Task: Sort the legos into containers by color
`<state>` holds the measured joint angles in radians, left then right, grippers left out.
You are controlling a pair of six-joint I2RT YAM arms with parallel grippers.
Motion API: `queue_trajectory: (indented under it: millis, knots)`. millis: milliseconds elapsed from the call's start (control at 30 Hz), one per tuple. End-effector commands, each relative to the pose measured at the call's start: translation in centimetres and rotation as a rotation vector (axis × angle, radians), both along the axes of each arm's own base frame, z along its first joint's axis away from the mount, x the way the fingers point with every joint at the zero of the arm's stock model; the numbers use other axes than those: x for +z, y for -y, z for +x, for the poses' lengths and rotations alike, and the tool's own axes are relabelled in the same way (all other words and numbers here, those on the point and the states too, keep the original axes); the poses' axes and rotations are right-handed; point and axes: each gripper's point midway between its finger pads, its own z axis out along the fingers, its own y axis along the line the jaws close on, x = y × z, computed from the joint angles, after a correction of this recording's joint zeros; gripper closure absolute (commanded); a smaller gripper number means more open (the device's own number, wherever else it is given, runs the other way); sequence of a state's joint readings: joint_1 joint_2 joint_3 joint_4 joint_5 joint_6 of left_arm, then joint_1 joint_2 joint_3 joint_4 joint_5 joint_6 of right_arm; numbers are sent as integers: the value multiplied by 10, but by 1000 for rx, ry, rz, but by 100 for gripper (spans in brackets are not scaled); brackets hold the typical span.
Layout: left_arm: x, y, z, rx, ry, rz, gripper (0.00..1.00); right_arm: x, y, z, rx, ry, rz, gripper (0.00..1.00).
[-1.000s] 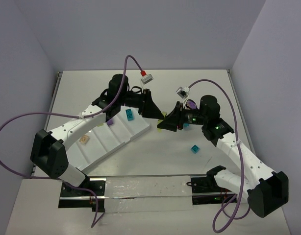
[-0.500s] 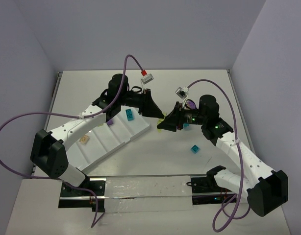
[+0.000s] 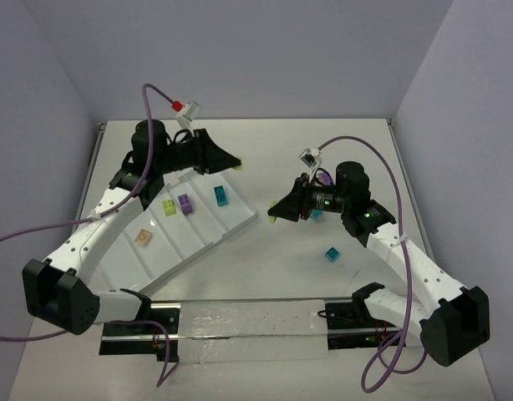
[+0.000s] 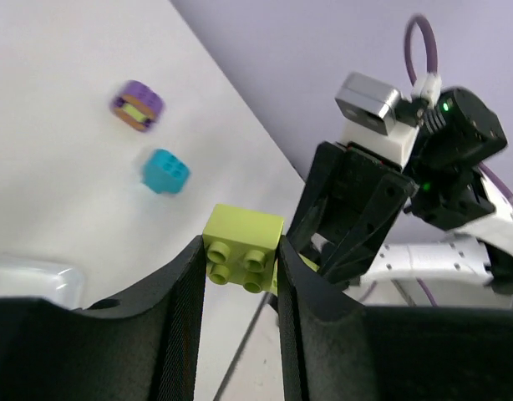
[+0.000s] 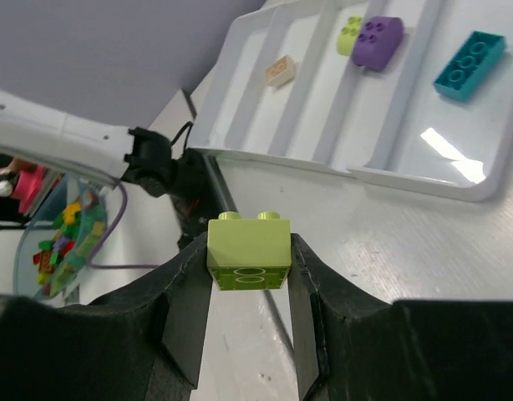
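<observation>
So, pinching a lime-green brick (image 5: 248, 259) studs-up in the right gripper (image 5: 248, 246), fingers pressed flat against both its sides, hovering near the right-hand end of the white compartment tray (image 3: 202, 232). Same story on the other side: a second lime brick (image 4: 244, 252) clamped between the left gripper (image 4: 240, 249) fingers, studs facing the wrist cam, out past the tray's far edge. Nothing spread open on either arm.

Already down in the tray, left to right: beige brick (image 3: 143, 238), sorted lime brick (image 3: 168, 205), purple brick (image 3: 185, 203), long teal brick (image 3: 220, 195). Lime and purple almost touching; no telling about a ridge between them from these angles, so maybe sharing a slot, maybe not.

Loose on the table (image 3: 265, 259): at least a small teal brick (image 3: 332, 253) beside the right forearm (image 3: 407, 259), and a purple piece (image 4: 138, 106) farther back, blurry in the left wrist view.

Looks roughly halfway by my guess. Four pieces binned, two limes in the air, at least two waiting. Probably just needs both limes dropped next to the sorted lime, then back for teal and purple.
</observation>
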<state>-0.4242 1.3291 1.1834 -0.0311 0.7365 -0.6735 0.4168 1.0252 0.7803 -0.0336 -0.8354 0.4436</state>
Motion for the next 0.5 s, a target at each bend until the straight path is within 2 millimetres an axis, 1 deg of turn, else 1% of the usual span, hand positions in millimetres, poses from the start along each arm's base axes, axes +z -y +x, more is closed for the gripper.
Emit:
queue_trajectory:
  millis: [0, 67, 100, 133, 167, 200, 233, 267, 333, 367, 467]
  knots:
    - [-22, -50, 15, 310, -67, 144, 100, 14, 6, 21, -121, 63, -36, 100]
    - [-54, -76, 22, 473, -151, 246, 100, 9, 10, 24, -150, 43, -62, 100]
    - [-86, -93, 15, 559, -273, 324, 100, 9, 12, 28, -180, 45, -73, 100]
    - [-112, -117, 19, 690, -318, 408, 100, 7, 13, 30, -192, 38, -79, 100]
    - [-120, -122, 15, 705, -344, 440, 100, 6, 14, 31, -200, 38, -81, 100]
    - [-147, -140, 7, 800, -427, 500, 100, 6, 14, 34, -209, 35, -82, 100]
    - [-167, -156, 1, 878, -469, 559, 100, 6, 14, 35, -214, 31, -82, 100]
    - [-179, -168, -4, 929, -491, 602, 100, 6, 14, 35, -214, 28, -81, 100]
    - [-194, -182, -10, 996, -515, 642, 100, 5, 13, 34, -211, 25, -80, 100]
    - [-200, -187, -13, 1025, -528, 652, 100, 5, 14, 34, -213, 24, -80, 100]
    - [-210, -194, -17, 1076, -548, 642, 100, 6, 14, 34, -215, 23, -81, 100]
